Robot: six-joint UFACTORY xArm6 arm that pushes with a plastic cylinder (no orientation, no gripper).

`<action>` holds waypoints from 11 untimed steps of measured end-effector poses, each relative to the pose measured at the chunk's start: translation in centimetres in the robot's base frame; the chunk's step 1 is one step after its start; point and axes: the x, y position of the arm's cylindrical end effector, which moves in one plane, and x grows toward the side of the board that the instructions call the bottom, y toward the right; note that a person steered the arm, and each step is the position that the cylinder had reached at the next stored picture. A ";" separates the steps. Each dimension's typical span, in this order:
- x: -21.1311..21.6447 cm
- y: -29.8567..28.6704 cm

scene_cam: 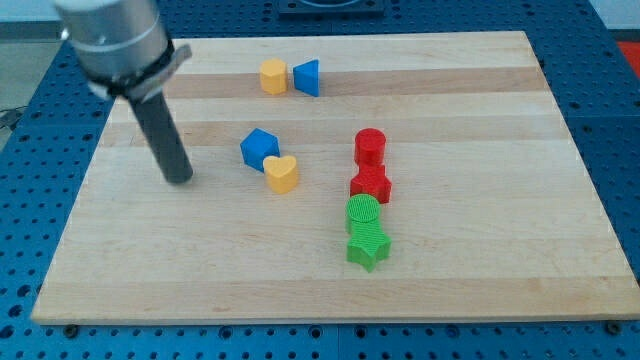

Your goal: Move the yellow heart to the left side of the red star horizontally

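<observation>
The yellow heart [283, 173] lies near the middle of the wooden board [480, 280], touching a blue cube [259, 148] at its upper left. The red star [371, 185] lies to the heart's right, a short gap away. My tip [180, 180] rests on the board well to the left of the heart and the blue cube, touching no block.
A red cylinder [370, 146] sits just above the red star. A green cylinder [363, 213] and a green star [367, 246] sit just below it. A yellow hexagon [273, 76] and a blue triangle [307, 77] lie near the view's top.
</observation>
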 end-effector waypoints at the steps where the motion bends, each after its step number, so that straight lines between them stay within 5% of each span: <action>1: 0.6 5.9; 3: -2.1 8.4; 5: -9.8 15.6; 8: -2.4 13.6; 11: -3.5 7.9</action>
